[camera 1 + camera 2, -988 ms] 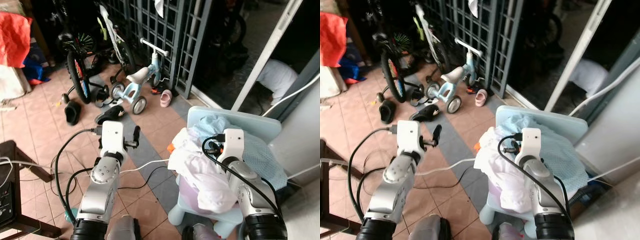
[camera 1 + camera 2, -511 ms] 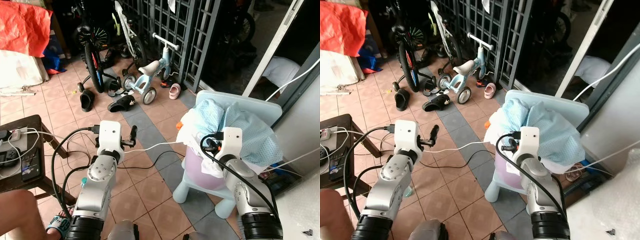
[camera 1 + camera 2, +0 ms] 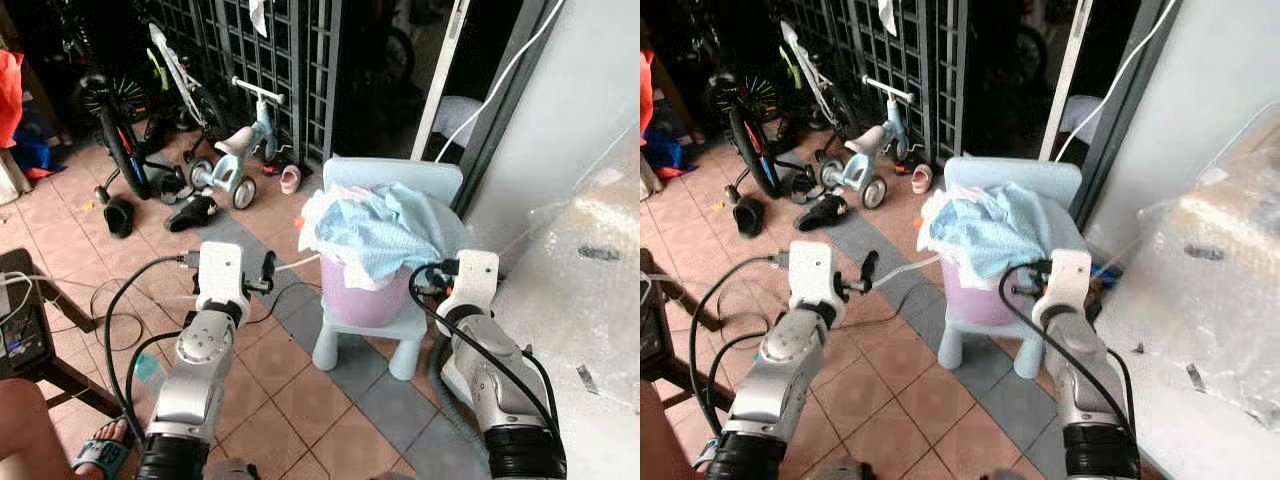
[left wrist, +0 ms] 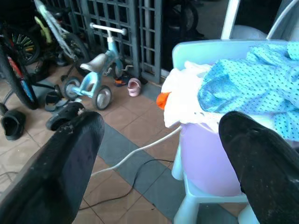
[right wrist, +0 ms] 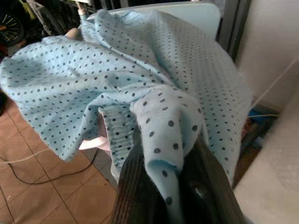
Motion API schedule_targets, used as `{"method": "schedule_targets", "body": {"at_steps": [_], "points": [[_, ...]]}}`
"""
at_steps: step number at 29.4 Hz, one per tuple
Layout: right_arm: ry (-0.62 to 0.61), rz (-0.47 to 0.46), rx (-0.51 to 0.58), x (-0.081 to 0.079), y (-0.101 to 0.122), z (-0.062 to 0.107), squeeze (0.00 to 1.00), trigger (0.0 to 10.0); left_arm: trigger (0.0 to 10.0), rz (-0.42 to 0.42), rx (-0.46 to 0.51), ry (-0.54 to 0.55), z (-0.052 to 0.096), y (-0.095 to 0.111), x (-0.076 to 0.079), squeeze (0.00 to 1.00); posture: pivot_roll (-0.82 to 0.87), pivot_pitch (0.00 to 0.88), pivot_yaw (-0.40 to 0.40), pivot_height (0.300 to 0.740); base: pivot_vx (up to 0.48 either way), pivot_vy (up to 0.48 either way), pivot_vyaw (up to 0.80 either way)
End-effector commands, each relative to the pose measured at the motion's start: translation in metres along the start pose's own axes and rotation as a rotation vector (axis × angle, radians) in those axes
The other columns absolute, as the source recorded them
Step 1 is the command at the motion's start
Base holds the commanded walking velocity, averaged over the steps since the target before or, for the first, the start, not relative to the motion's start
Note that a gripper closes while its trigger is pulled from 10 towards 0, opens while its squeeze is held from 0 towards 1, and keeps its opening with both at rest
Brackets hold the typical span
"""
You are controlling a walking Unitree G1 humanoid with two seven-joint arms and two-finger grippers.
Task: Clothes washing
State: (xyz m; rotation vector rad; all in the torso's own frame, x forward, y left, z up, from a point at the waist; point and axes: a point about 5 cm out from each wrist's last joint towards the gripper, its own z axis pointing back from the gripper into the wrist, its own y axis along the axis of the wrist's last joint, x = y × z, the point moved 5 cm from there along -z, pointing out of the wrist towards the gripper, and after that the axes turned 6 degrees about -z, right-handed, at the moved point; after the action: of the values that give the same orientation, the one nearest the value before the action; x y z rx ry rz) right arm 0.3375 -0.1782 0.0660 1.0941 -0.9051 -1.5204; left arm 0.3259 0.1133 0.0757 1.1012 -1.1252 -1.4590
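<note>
1. The camera has drawn back; the laundry basket (image 3: 362, 295) sits on the small chair (image 3: 405, 330).
2. Right gripper (image 5: 163, 186) is clamped on the dotted blue cloth (image 5: 140, 79) atop the basket.
3. Left gripper (image 4: 159, 154) stays apart, empty, so the lifting-out is likely starting.

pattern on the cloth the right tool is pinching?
Light blue cloth with small dark dots, clearest in the right wrist view, held by the right tool.

home porch: bicycles (image 3: 120, 120), shoes (image 3: 190, 212), grille (image 3: 290, 50)
</note>
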Motion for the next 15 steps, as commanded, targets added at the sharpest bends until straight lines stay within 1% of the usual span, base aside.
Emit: {"method": "schedule_targets", "body": {"at_steps": [1,15], "points": [[-0.037,0.005,0.019,0.0087,0.0041,0.0003,0.0,10.0,10.0,-0.004,0.024,-0.028,-0.002,0.0079,0.0058,0.0,-0.05,0.0,0.012,0.74,0.0,0.0,-0.8],[-0.086,0.027,0.063,0.0155,0.0109,-0.0023,0.0,10.0,10.0,0.002,0.037,-0.056,-0.0015,0.009,0.0092,0.0,-0.05,0.0,0.011,0.74,0.0,0.0,-0.8]]}}
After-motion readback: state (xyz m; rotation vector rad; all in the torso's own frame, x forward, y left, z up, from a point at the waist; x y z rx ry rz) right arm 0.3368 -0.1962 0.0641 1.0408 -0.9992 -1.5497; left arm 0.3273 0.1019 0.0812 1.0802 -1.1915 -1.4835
